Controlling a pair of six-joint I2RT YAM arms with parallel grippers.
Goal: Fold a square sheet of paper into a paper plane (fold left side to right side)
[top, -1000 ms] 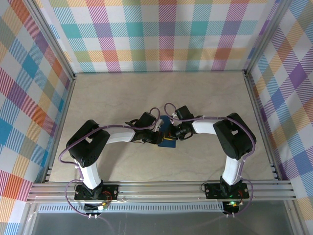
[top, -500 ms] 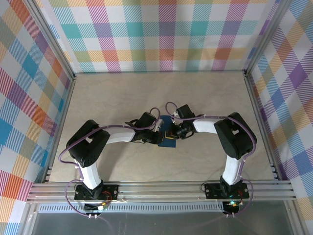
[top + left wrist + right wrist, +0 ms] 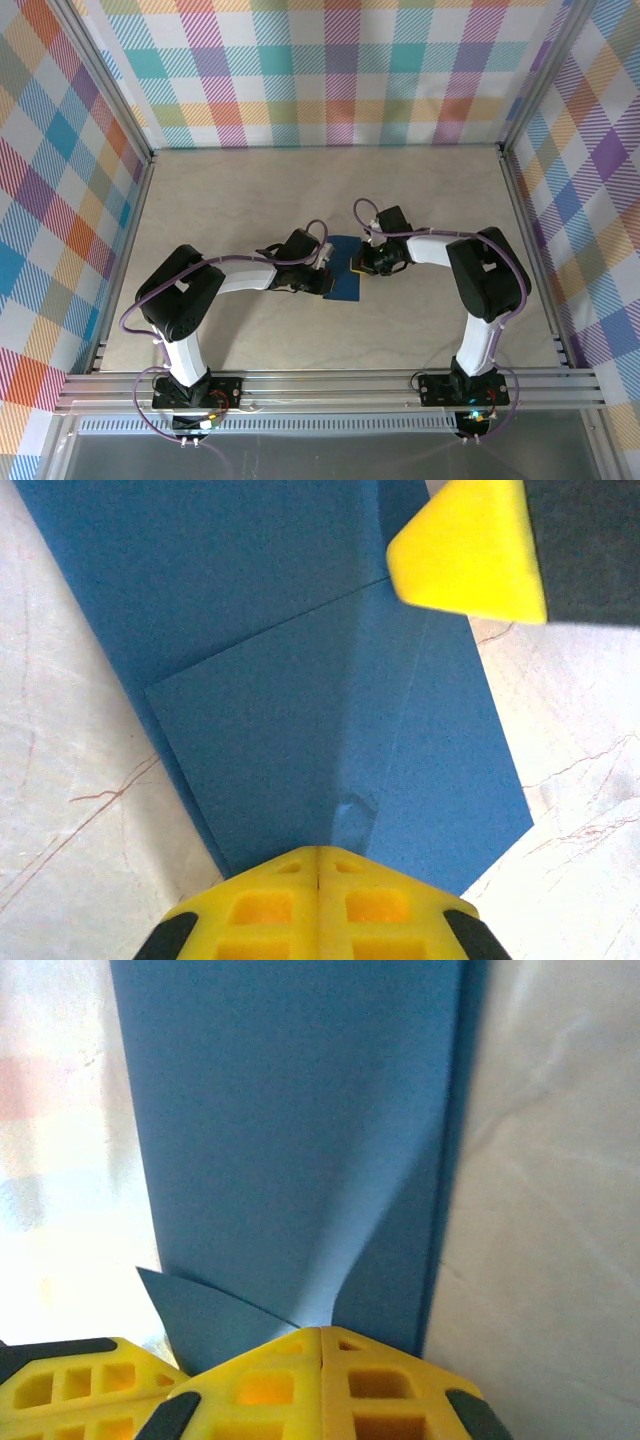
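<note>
I see the dark-blue paper (image 3: 342, 282) lying mid-table (image 3: 250, 190), caught between both arms. From above, the wrists cover its two side edges, so I cannot make out its full outline or any pointed end. In both wrist views its far end runs off the top of the picture and its near edge hides under yellow fingertips. Its long axis runs away from the bases, the far end leaning slightly right. The left gripper (image 3: 319, 868) is pressed together on the paper's left edge, where a small crumple shows. The right gripper (image 3: 320, 1345) is closed and sliding over the paper near the opposite edge, pressing it flat.
</note>
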